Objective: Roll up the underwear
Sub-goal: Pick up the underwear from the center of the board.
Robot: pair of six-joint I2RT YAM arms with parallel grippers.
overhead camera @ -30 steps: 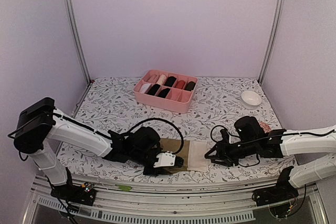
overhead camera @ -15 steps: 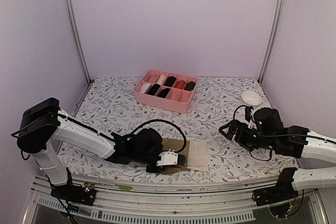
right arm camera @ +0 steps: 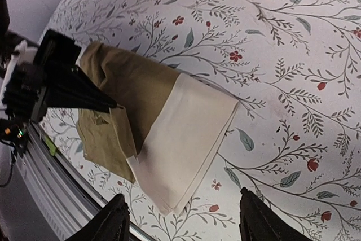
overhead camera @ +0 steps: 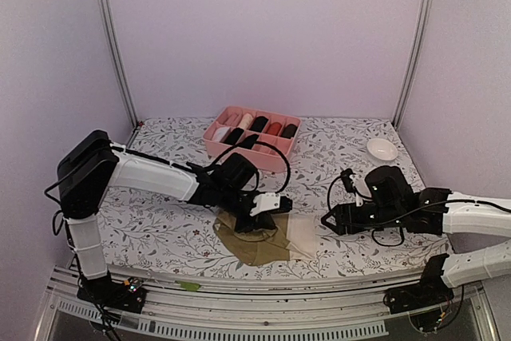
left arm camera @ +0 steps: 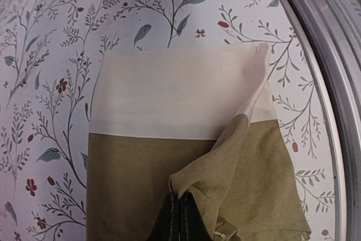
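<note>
Left end effector (left arm camera: 179, 217) clenched on a pinch of the olive briefs (left arm camera: 135, 179), and the fabric tents up off the bench (overhead camera: 160, 229) on the near-edge side. Briefs lie mid near edge, with the cream waistband (left arm camera: 169, 94) flat only on its far part and pointing to the right edge. Right end effector (overhead camera: 329, 223) released, jaws apart, grasping nothing, just beside the waistband end.

Step in hand, my read: bring the lifted olive side over the body to narrow it and start the roll.

To do it well:
- Carry the pinch low and straight so the fold lands square, not skewed
- Let the right arm pin the waistband so the piece doesn't slide
- The pinch looks to hold only 1 spot, so the rest of that edge may lag and twist; regrip wider if so

Pink box (overhead camera: 239, 152) sits toward the far edge, well apart
</note>
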